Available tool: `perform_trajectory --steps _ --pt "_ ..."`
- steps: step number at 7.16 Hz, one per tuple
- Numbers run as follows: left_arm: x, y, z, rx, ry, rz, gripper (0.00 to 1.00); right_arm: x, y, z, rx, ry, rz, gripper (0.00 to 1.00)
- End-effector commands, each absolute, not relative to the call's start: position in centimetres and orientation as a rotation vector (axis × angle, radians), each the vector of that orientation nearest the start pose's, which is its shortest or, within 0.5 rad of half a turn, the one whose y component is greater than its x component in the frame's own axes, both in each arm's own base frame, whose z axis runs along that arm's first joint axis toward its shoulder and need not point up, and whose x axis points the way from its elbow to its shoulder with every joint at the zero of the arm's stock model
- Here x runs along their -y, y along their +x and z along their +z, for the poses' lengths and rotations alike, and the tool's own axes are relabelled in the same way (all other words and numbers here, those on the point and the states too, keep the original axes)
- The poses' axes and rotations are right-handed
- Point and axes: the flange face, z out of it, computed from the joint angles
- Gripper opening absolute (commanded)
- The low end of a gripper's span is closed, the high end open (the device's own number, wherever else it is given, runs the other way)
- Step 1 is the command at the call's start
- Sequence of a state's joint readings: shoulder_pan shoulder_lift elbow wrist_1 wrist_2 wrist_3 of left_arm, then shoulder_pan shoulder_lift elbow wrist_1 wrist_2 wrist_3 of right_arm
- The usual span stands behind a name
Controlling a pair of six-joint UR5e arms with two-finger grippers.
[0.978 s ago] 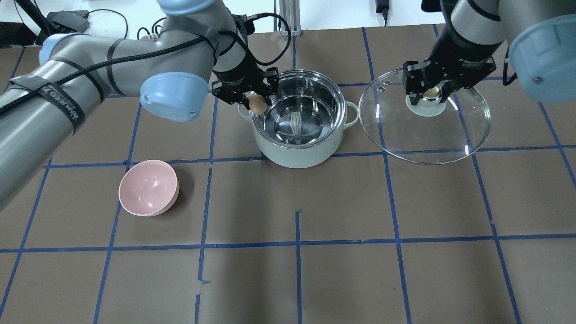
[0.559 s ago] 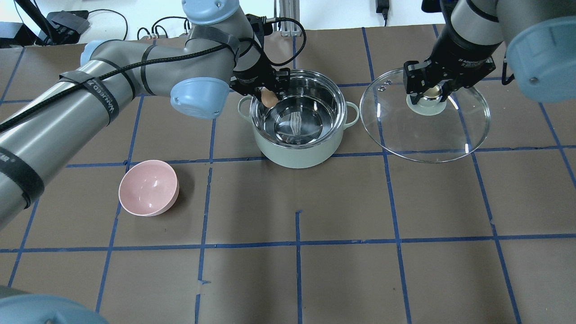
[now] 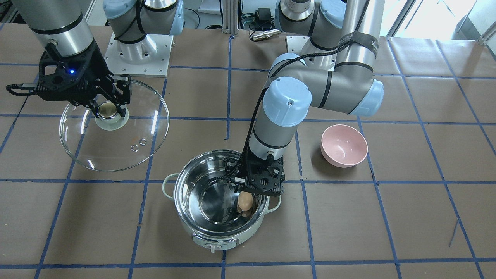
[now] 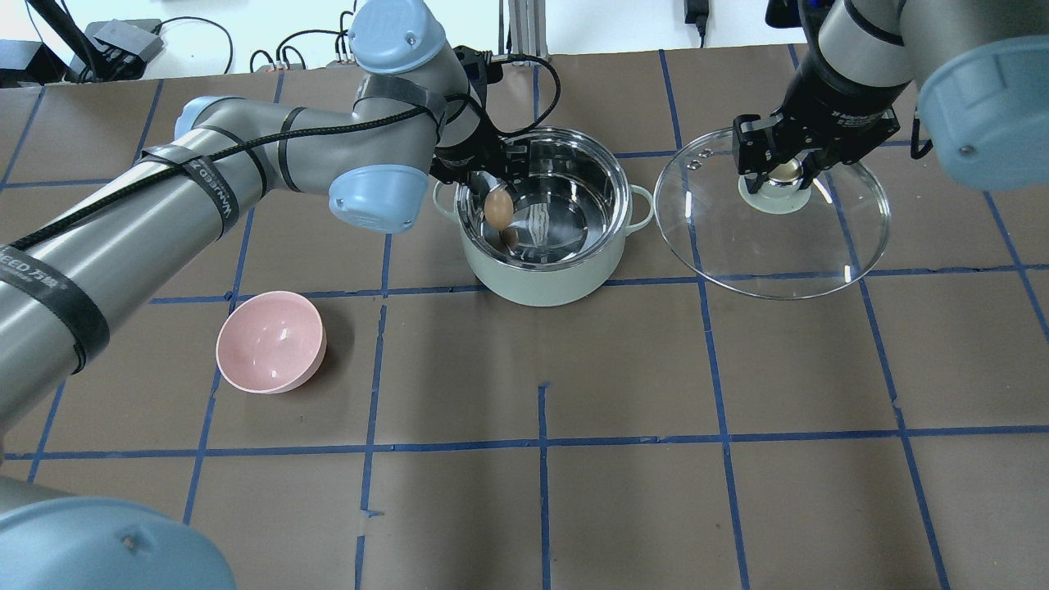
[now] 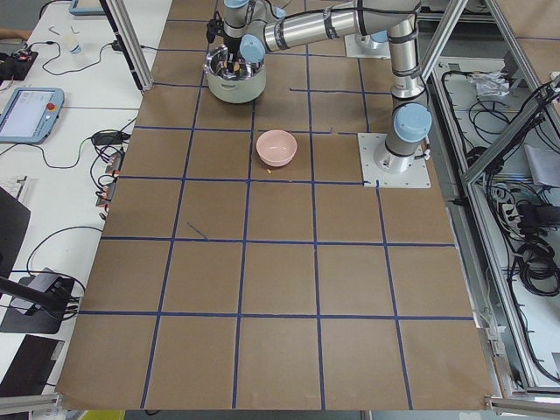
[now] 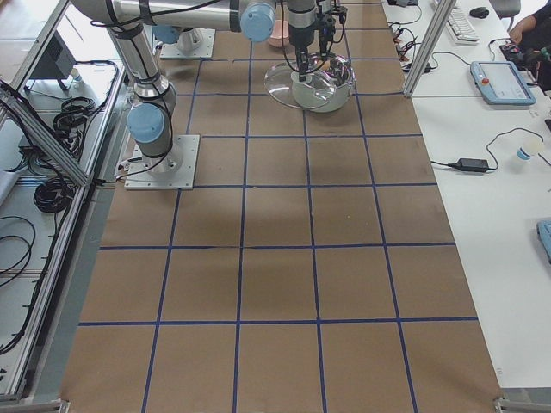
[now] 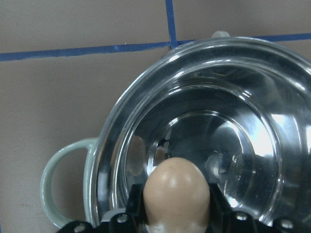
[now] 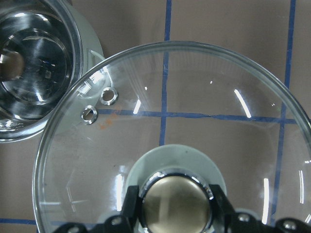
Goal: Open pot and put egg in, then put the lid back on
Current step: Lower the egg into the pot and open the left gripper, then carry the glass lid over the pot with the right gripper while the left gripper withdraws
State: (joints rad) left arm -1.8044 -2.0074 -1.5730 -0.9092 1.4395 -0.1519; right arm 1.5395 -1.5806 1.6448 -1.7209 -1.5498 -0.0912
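The mint-green pot [image 4: 547, 279] stands open with its steel inside bare; it also shows in the front view [image 3: 223, 233] and the left wrist view [image 7: 204, 131]. My left gripper [image 4: 497, 205] is opening to let go of the brown egg [image 4: 497, 209] inside the pot's left rim, above the bottom. The egg also shows in the front view [image 3: 245, 200] and the left wrist view [image 7: 176, 192]. My right gripper [image 4: 780, 176] is shut on the knob of the glass lid [image 4: 770, 246] and holds it to the right of the pot. The lid also shows in the front view [image 3: 116, 151] and the right wrist view [image 8: 194, 107].
An empty pink bowl [image 4: 270, 342] lies tilted on the brown table, left of the pot and nearer to me; it also shows in the front view [image 3: 343, 145]. Blue tape lines [image 4: 541, 442] grid the table. The arm bases [image 3: 136, 50] stand at the robot's side.
My left gripper has carried the egg rightward from the pot's left rim to over the pot's inside and lower. The right gripper with the lid has stayed almost still.
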Motion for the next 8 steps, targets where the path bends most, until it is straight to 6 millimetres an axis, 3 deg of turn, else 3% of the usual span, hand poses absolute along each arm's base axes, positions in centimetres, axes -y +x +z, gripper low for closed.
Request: perform_trajectory --steps 1,3,4,5,6,8 --pt "60.1 -29.3 31.2 -3.292 0.157 -0.347 0.82 49.9 12.1 47.0 -3.122 -0.092 -0.143 0.41" --pt "59.7 -28.7 34.4 -3.287 0.150 -0.417 0.90 49.7 12.2 47.2 -3.120 -0.095 -0.148 0.41" --pt "59.5 -26.6 35.6 -3.286 0.102 -0.364 0.92 49.7 12.5 47.4 -3.120 -0.074 -0.152 0.40" --pt "58.5 -23.2 38.3 -3.285 0.011 -0.233 0.92 49.3 14.2 47.8 -3.084 0.018 -0.162 0.40" --pt "57.1 -19.6 41.0 -3.280 -0.089 -0.136 0.92 49.3 17.8 47.4 -3.037 0.026 -0.200 0.40" --pt "52.4 -13.0 45.0 -3.179 -0.176 0.128 0.92 51.1 24.3 45.6 -3.018 -0.069 -0.258 0.39"
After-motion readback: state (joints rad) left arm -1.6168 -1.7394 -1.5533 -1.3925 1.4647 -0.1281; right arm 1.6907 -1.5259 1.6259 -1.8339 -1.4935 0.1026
